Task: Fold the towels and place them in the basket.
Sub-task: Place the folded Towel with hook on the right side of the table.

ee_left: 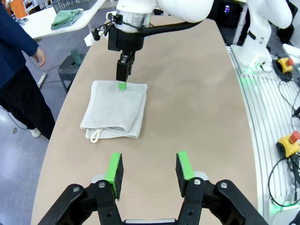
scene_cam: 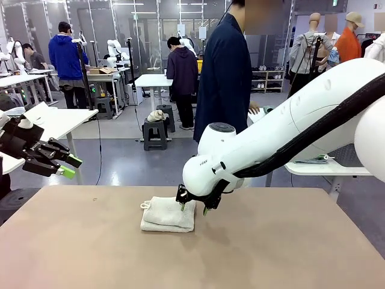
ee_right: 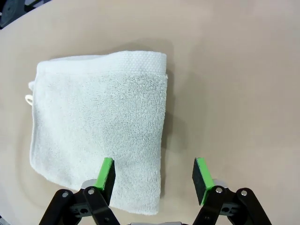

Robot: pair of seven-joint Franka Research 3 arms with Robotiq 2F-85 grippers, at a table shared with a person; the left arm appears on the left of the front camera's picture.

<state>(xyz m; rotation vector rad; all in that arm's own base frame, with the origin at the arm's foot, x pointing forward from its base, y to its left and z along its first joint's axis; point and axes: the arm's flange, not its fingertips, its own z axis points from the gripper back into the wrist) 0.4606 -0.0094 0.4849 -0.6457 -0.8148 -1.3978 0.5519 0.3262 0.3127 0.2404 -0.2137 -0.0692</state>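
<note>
On the bench (scene_cam: 289, 253), near centre and a little toward 12 o'clock (clock read on the front view, 12 at the person's side): one cream-white towel (scene_cam: 169, 215), folded small, with the upper layers slightly askew on a wider bottom layer. Corner loop (scene_cam: 145, 205) at its 10 o'clock corner.

Right pincer (scene_cam: 192, 208): open and empty, low at the towel's 3 o'clock edge. One finger is over the cloth, the other over bare bench. Whether a pad touches the pile cannot be told.

Left pincer (scene_cam: 66, 167): jaws partly spread with nothing between them, held in the air off the bench's 9 o'clock side.

Handling, as judged: light, soft and limp, not fragile; the terry pile should give the pads good bite. A pinch on the top layer alone would likely peel the fold open. Better to take every layer at once at the 3 o'clock edge, which looks rounded like a fold, and to carry it low.

View notes:
- The front view shows the stacked thickness of the layers, which the wrist views flatten.
- The right wrist view shows the woven border band along one end and the fingers straddling the towel's edge.
- The left wrist view takes in the whole bench end-on. It adds the person's hand (ee_left: 40, 56) beside the bench and a grey-green cloth (ee_left: 65, 18) on a separate white bench (ee_left: 37, 23) beyond.
</note>
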